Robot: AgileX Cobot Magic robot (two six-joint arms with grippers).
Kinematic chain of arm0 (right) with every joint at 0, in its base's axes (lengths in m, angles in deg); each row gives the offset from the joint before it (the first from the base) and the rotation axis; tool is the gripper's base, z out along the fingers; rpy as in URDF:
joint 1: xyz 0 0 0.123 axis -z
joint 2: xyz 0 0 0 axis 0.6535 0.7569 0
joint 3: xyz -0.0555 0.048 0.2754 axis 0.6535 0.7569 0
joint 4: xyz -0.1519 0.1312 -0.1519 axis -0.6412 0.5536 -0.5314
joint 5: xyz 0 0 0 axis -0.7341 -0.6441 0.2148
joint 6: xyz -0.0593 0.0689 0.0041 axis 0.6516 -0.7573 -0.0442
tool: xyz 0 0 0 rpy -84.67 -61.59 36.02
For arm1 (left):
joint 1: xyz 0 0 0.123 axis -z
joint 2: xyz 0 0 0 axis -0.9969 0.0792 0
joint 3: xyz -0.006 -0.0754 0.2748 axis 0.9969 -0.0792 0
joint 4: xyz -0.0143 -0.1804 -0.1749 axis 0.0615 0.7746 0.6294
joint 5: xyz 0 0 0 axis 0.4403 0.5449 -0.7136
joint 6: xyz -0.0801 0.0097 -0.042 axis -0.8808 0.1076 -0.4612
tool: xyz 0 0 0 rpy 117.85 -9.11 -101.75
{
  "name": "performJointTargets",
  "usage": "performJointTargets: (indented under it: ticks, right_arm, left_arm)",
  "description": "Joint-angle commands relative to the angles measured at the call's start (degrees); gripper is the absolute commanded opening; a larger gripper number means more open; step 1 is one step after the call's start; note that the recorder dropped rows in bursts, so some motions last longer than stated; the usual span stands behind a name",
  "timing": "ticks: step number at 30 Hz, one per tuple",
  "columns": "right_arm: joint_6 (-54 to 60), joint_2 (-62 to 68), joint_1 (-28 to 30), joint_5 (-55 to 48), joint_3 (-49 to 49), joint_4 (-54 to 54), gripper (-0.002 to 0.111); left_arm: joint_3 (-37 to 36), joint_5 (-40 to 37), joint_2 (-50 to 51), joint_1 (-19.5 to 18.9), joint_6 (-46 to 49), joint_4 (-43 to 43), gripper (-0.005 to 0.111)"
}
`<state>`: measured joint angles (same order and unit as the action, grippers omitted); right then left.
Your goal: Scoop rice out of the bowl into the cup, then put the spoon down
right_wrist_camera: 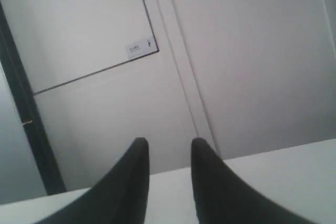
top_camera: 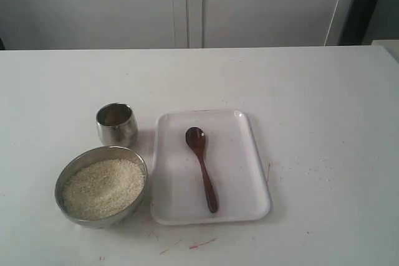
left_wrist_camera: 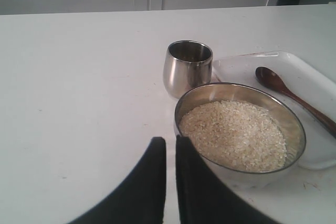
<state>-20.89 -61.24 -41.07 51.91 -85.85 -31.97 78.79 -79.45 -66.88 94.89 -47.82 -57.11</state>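
Observation:
The steel bowl (top_camera: 67, 171) stands at the front left of the table and holds a mound of off-white rice (top_camera: 103, 188). Just behind it is the small steel cup (top_camera: 116, 124), upright; I can see partly into it. The dark wooden spoon (top_camera: 202, 169) lies on a white tray (top_camera: 249, 172), round end toward the back. In the left wrist view my left gripper (left_wrist_camera: 170, 142) is slightly open with nothing in it, close beside the bowl (left_wrist_camera: 294, 124), with the rice (left_wrist_camera: 233, 132), cup (left_wrist_camera: 186, 69) and spoon (left_wrist_camera: 278, 83) beyond. My right gripper (right_wrist_camera: 169, 145) is open, empty, facing the wall. Neither gripper shows in the exterior view.
The white tray (left_wrist_camera: 310, 77) lies right beside the bowl and cup. White cabinet doors (top_camera: 187, 4) stand behind the table's far edge. Faint red marks (top_camera: 202, 242) dot the tabletop near the front.

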Motion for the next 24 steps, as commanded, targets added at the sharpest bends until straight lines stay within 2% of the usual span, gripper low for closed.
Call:
performJointTargets:
  ticks: [1, 9, 17, 24]
  right_arm:
    - [25.34, -0.28, 0.26, -0.42, 0.25, 20.96, 0.027]
    - [34.04, -0.28, 0.26, -11.31, 0.25, 20.07, 0.027]
    - [35.13, -0.28, 0.26, -22.07, 0.25, 20.17, 0.027]
    - [35.13, -0.28, 0.26, -23.19, 0.25, 20.17, 0.027]
  left_arm:
    - [0.36, 0.21, 0.04, 0.38, 0.01, 0.55, 0.014]
    - [0.36, 0.21, 0.04, 0.38, 0.01, 0.55, 0.014]
    - [0.36, 0.21, 0.04, 0.38, 0.01, 0.55, 0.014]
    - [0.36, 0.21, 0.04, 0.38, 0.01, 0.55, 0.014]
